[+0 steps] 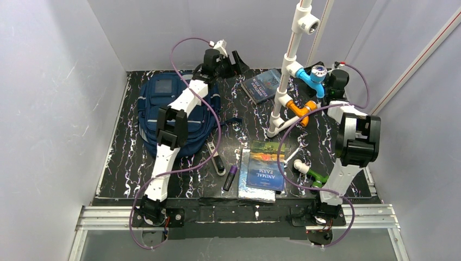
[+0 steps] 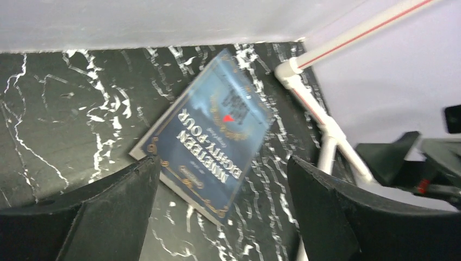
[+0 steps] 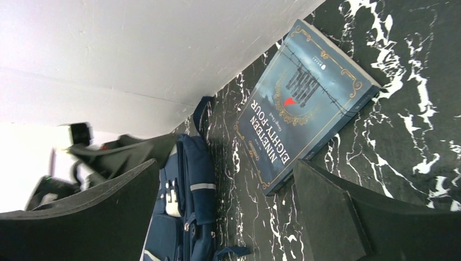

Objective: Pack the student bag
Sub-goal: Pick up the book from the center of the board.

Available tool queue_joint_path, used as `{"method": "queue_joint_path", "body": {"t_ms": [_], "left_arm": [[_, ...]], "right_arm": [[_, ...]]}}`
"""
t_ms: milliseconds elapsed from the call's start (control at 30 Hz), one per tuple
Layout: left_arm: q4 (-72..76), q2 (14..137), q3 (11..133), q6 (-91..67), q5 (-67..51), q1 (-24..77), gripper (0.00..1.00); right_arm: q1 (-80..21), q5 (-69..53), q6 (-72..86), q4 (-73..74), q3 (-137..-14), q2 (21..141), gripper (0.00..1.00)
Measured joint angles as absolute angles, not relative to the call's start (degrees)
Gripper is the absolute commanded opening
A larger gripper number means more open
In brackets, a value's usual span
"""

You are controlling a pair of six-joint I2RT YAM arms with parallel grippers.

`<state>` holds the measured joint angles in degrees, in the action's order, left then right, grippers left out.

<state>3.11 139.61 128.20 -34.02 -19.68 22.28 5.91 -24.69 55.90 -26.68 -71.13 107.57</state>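
The navy student bag (image 1: 155,111) lies flat at the table's left, partly under my left arm. It also shows in the right wrist view (image 3: 190,201). My left gripper (image 1: 236,61) is open and empty at the back, just right of the bag's top. Its jaws (image 2: 223,185) face a dark blue "Nineteen Eighty-Four" book (image 2: 209,138) lying on the table. My right gripper (image 1: 332,76) is open and empty at the back right. In its own view (image 3: 225,179) it looks at the same book (image 3: 304,103) from the other side.
A white pipe frame (image 1: 288,81) with blue and orange fittings stands at the back middle, beside the book (image 1: 261,84). An "Animal Farm" book (image 1: 266,166) on a thin booklet, a purple marker (image 1: 230,178), a black stapler-like item (image 1: 216,160) and a green-white piece (image 1: 311,172) lie near the front.
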Motion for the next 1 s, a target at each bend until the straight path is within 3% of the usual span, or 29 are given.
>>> {"method": "queue_joint_path", "body": {"t_ms": [200, 333, 500, 1000], "left_arm": [[2.72, 149.45, 132.97, -34.85, -17.65, 22.20, 0.85], [2.72, 149.40, 131.61, -35.68, -16.78, 22.20, 0.86], [5.63, 149.36, 130.61, -37.54, -16.05, 22.17, 0.85], [19.97, 154.28, 131.57, -42.74, -6.28, 22.35, 0.79]], "right_arm": [[5.13, -26.09, 55.37, -27.88, -71.02, 108.16, 1.00], [4.78, -24.40, 55.96, -26.68, -69.80, 105.38, 1.00], [4.56, -19.14, 59.96, -33.87, -59.42, 99.90, 1.00], [4.49, -19.97, 65.67, -50.78, -52.77, 102.52, 0.95]]}}
